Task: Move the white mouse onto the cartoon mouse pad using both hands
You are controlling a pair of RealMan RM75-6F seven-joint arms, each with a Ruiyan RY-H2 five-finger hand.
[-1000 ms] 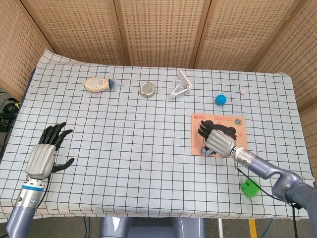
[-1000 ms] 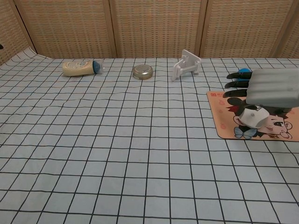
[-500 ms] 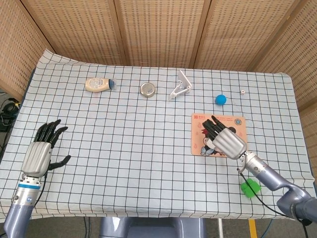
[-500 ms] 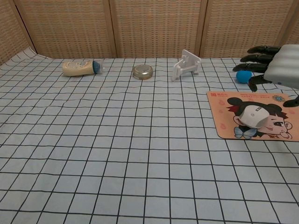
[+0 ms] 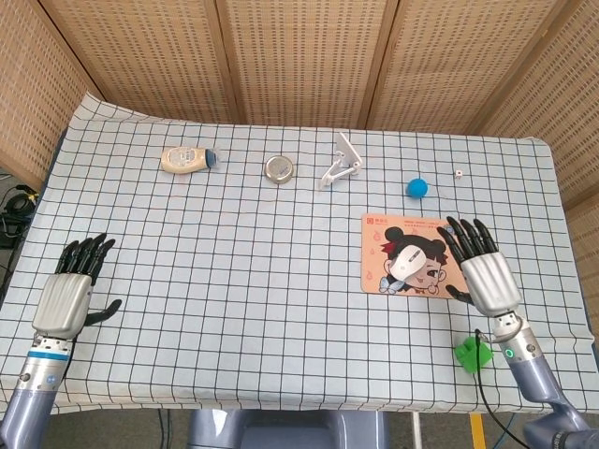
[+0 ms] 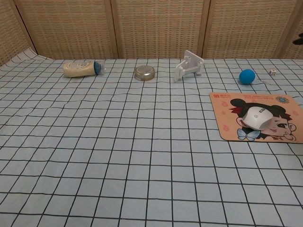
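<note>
Your left hand (image 5: 64, 297) hovers at the table's left edge near the front corner, fingers apart and holding nothing, thumb out to the side. It is well apart from everything on the checked tablecloth (image 5: 234, 271), so it looks parked out of the way, not staged for a reach.

Along the far edge you have a squeeze bottle (image 5: 187, 159) lying on its side with its blue cap toward the middle, then a round metal tin (image 5: 279, 168), then a white plastic bracket (image 5: 339, 163) propped on its own angled leg. None of these belong to the job, and they lie well apart from the work area.

Toward the right edge, the cartoon mouse pad (image 5: 437, 229) lies flat on the cloth, and the white mouse (image 5: 406, 261) rests on it, over the printed face, inside the pad's borders in both views. Nothing touches the mouse. Judged from that, the placement is done and what remains is only clearing your arms.

Beyond the pad's far edge sit a blue ball (image 5: 417, 187) and, further right, a small white die (image 5: 459, 174).

Your right hand (image 5: 482, 269) hovers at the pad's right border, fingers spread and empty, palm down, clear of the mouse. Just off its wrist, near the front right corner, sits a green block (image 5: 473, 353); mind it if you draw that arm toward you.
</note>
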